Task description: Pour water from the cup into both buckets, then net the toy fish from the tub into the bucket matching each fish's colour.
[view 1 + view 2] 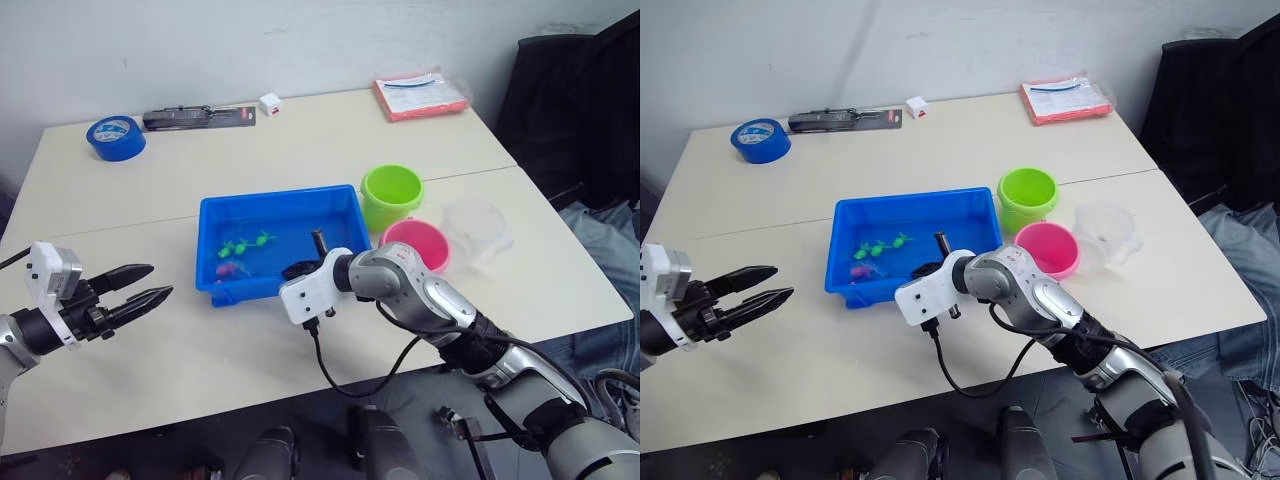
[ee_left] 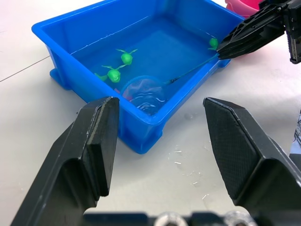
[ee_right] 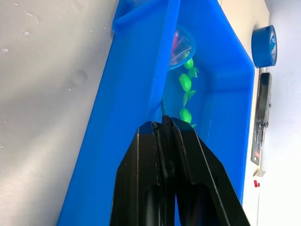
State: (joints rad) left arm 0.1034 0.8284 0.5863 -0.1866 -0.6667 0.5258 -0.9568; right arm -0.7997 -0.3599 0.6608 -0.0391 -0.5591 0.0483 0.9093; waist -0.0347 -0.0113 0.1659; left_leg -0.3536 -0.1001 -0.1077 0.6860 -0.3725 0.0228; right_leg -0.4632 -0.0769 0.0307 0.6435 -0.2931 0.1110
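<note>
— Over the near rim of the tub [image 1: 283, 205], why does the right claw [image 1: 306, 264] sit so low?

— Its fingers are pinched tight on the thin black handle of the net [image 2: 143, 89]; my guess is that reaching from the near side lets the hoop lie flat in the water, close by a pink fish [image 1: 226, 269] and the green fish [image 2: 114, 74].

— And the left claw [image 1: 140, 286]?

— Parted wide, gripping nothing, hovering above the worktop [image 1: 300, 130] to the tub's left; likely just waiting.

— The containers?

— The green bucket [image 1: 391, 195] and the pink bucket [image 1: 417, 245] stand beside the tub's right end; whether they hold water I cannot tell; the cup [image 1: 476, 228] stands just right of the pink one, seemingly empty.
</note>
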